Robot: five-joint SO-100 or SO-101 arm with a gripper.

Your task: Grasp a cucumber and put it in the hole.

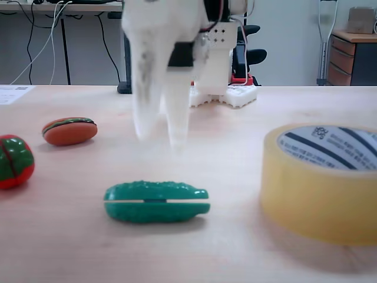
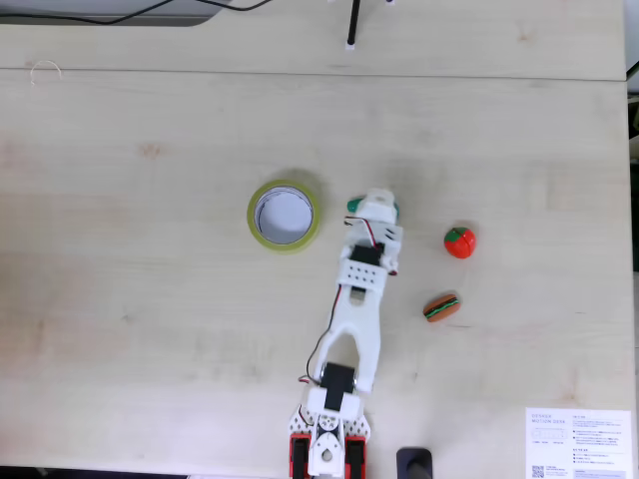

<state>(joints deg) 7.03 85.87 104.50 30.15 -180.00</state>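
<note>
- I am seeing the tool [image 1: 160, 138] hanging above the cucumber [image 1: 156, 202] in a fixed view, its two white fingers pointing down with a wide gap between the tips, released and gripping nothing (motion blur is softening the edges).
- The fingertips are staying clear of the cucumber, which is lying flat on the worktop [image 1: 70, 236], near the tape roll [image 1: 323, 180] but not touching it.
- The cucumber is looking dark green, oblong and bumpy, with a pale seam running along its middle.
- The tape roll is showing a translucent yellow wall, and the hole [image 2: 283, 213] inside it is round with a white core bearing dark stripes.
- In the fixed view from above, I am watching the white arm [image 2: 357, 319] reaching from its base at the bottom edge up to the tool [image 2: 373, 206], covering most of the cucumber [image 2: 352, 207].
- A round red-and-green toy [image 2: 459, 241] and an orange oval toy [image 2: 441, 307] are sitting to the right there, well apart from the roll.
</note>
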